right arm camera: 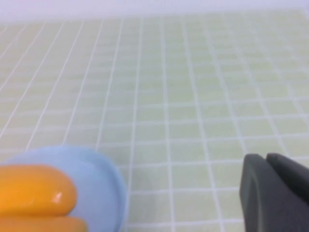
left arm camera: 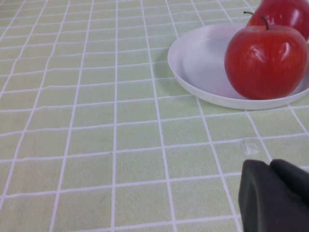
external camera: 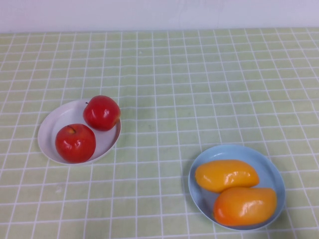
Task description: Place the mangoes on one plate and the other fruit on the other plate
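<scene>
Two glossy red apples sit on the white plate at nine o'clock; two smooth oblong mangoes fill the blue plate at five. The left gripper is closed near the apples, the right gripper closed beside the mangoes, both empty.

apples on left plate; mangoes on right plate.

Red apples on white plate — mangoes on blue plate
</scene>
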